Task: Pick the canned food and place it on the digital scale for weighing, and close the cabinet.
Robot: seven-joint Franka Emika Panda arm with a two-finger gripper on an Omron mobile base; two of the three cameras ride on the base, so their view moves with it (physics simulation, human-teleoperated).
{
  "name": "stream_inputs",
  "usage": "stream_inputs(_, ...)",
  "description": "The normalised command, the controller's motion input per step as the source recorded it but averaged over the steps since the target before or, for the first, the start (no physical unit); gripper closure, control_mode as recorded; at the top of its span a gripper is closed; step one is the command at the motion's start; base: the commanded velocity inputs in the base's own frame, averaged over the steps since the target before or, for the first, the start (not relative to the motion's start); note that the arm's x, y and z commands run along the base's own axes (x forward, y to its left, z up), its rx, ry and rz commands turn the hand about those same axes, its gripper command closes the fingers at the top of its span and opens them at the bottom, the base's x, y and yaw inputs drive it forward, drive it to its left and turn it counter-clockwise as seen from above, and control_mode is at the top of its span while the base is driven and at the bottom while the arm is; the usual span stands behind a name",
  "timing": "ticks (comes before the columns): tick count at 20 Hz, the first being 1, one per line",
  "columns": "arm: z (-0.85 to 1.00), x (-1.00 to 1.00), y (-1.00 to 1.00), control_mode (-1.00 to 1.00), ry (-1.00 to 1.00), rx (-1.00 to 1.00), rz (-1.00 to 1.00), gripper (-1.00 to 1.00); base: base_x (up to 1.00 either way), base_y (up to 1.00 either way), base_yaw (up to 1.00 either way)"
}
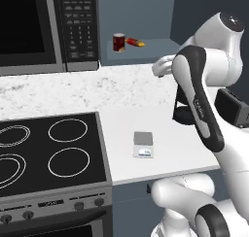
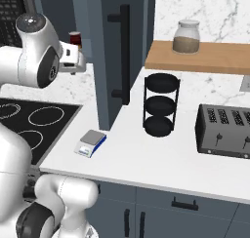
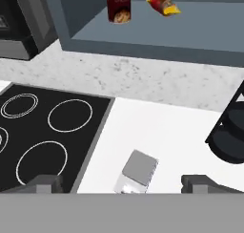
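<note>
The canned food (image 1: 118, 42) is a dark red can standing upright on the open cabinet's shelf (image 1: 146, 51), also seen as canned food (image 3: 118, 5) and canned food (image 2: 75, 38). The cabinet door (image 2: 114, 56) with its long dark bar handle (image 2: 125, 54) stands swung open. The digital scale (image 1: 143, 144) lies flat on the white counter beside the stove, with nothing on it; it shows too as scale (image 2: 91, 143) and scale (image 3: 138, 170). My gripper (image 3: 123, 184) hangs above the counter over the scale, well short of the can, open, nothing between its fingertips (image 3: 45, 183).
A slim red-and-yellow item (image 1: 135, 42) lies right of the can on the shelf. A black microwave (image 1: 44, 27) is at left and a black cooktop (image 1: 48, 148) below it. A black tiered rack (image 2: 160, 105), toaster (image 2: 224, 129) and jar (image 2: 186, 37) stand to the right.
</note>
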Motion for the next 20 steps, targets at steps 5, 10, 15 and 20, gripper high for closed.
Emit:
stream_inputs(5, 0.44, 0.27, 0.03, -1.0, -0.2, 0.01, 0.09, -1.0, 0.0, 0.0, 0.0)
stream_inputs(10, 0.31, 0.4, 0.01, -1.0, -0.18, 0.0, 0.11, -1.0, 0.0, 0.0, 0.0)
stream_inputs(15, 0.19, 0.46, 0.05, -1.0, -0.1, 0.0, 0.07, -1.0, 0.0, 0.0, 0.0)
stream_inputs(20, 0.0, 0.44, 0.16, -1.0, -0.07, 0.0, 0.06, -1.0, 0.0, 0.0, 0.0)
